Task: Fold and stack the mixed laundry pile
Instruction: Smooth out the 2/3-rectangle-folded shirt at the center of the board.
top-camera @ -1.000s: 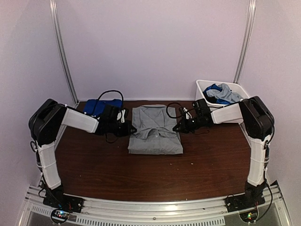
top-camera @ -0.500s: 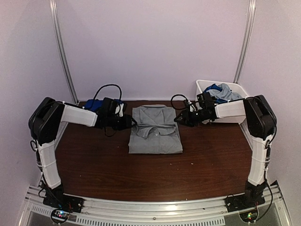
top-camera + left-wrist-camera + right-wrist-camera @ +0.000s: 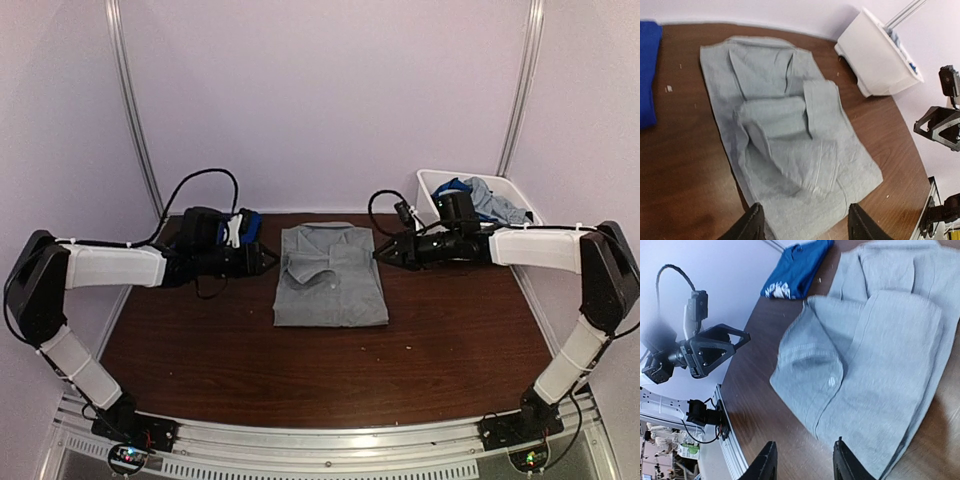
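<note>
Between left hand and right hand (both partly open, empty) the grey garment lies on the worktop, its long axis crosswise to them, each hand just beside its far half.

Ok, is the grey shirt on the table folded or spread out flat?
Folded, at least partly: the grey shirt lies as a narrow rectangle, with its sides and sleeves turned in over the middle. The wrist views show the overlapping layers.
</note>
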Available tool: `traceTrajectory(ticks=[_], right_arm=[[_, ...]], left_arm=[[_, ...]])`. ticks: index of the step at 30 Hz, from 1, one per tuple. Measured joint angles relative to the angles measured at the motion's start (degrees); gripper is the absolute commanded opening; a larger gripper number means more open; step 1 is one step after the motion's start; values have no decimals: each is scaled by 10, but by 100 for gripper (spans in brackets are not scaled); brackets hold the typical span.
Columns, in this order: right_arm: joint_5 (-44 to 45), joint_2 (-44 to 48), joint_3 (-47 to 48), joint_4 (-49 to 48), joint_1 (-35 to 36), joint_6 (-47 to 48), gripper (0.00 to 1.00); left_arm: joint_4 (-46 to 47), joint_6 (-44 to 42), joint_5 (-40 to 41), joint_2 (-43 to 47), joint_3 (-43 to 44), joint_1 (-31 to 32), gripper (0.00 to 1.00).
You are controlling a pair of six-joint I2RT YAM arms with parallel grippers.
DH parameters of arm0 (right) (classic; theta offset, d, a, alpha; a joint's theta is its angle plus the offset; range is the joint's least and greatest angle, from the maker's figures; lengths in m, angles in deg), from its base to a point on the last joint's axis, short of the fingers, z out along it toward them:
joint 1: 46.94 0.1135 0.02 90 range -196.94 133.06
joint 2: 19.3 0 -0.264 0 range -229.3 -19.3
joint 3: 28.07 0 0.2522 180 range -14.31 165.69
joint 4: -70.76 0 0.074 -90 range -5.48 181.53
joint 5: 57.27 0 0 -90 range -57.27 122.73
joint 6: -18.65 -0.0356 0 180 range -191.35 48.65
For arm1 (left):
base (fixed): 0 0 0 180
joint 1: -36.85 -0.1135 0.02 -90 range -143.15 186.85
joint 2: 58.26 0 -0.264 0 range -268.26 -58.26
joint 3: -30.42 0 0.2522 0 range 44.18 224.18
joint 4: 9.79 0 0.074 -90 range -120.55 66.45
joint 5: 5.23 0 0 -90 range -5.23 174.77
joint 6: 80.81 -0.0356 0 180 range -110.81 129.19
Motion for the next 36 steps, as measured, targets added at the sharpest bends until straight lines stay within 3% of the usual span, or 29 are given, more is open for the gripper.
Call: traceTrajectory(ticks=[8,14,21,23,25,31,34,36], right_arm=[[0,-79,-47,-25,36,-19,32],[-1,-162,34,-35,36,-19,32],[0,-249,119,-37,32,-4,33],[1,-267,123,-35,28,0,37],[2,-275,119,-26,21,6,44],[7,-180,78,21,4,35,73],[2,-68,75,33,5,56,99],[6,-4,67,28,7,60,100]], left_arm=[[2,2,-1,-82,-19,54,49],[-3,-3,-1,-206,106,50,49],[-13,-17,-8,-319,242,39,66],[-20,-22,-9,-324,245,34,71],[-34,-34,-7,-323,245,27,96],[-78,-94,28,-212,188,18,98],[-73,-113,52,-86,133,21,98],[-56,-113,60,-13,102,22,98]])
